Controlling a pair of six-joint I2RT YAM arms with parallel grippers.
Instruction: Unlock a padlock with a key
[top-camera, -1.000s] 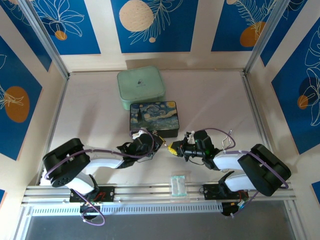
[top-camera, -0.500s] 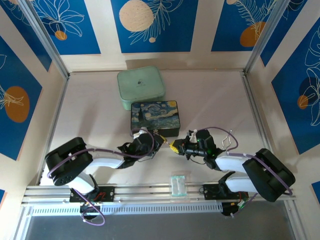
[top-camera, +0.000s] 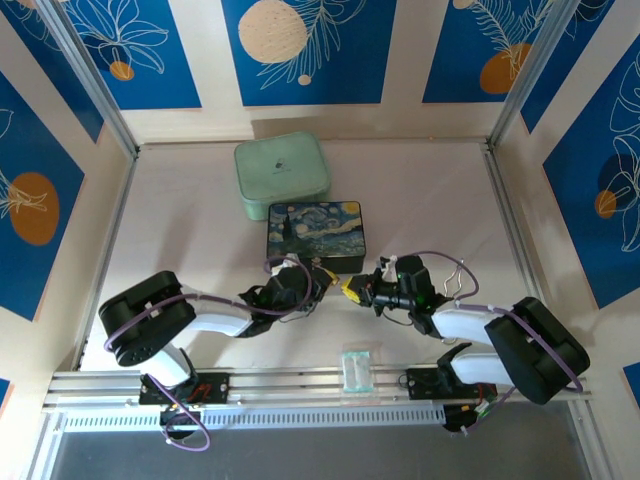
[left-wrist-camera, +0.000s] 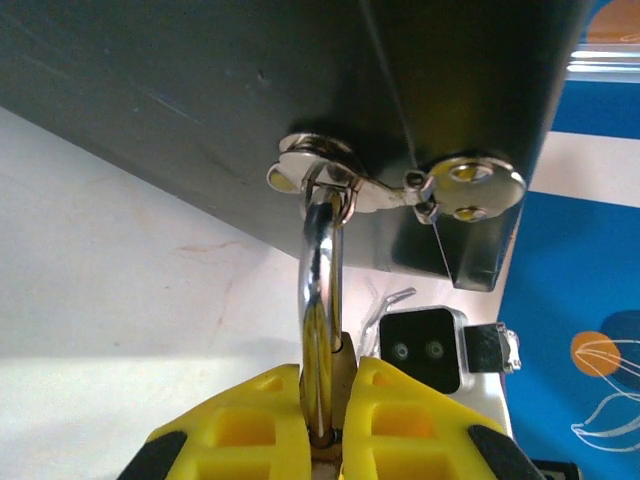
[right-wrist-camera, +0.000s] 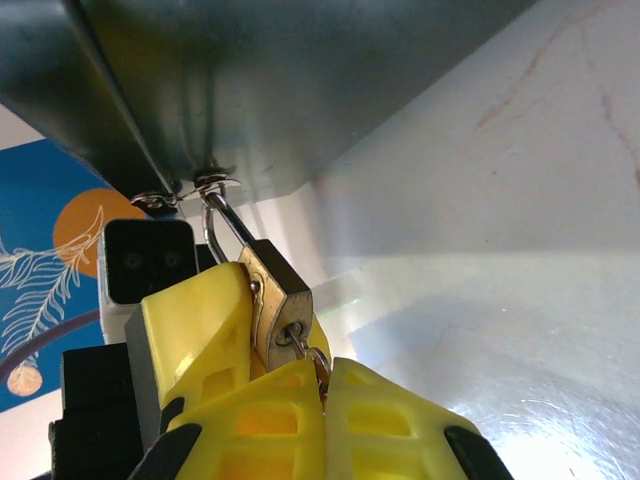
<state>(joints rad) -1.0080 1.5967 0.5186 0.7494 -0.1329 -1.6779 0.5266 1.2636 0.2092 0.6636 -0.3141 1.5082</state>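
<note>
Although both grippers have their grips made, the lock does not look opened yet. The left gripper has its yellow fingers pressed together on the brass body of the padlock. The padlock's silver shackle rises straight ahead of those fingertips and threads the hasp on the front of the painted box. The right gripper is pinched tight on the key, which sits just beyond its fingertips with its tip apparently in the keyhole on the padlock's end face. By my reading, steadying the lock and inserting the key are done. Turning the key, springing the shackle and lifting it out of the hasp are left. The shackle seems seated in the body, though the fingers hide part of it. Counted: one padlock, one key, one hasp, two grippers meeting nose to nose, and two boxes, the painted one just ahead of both hands and a pale green case beyond it.
</note>
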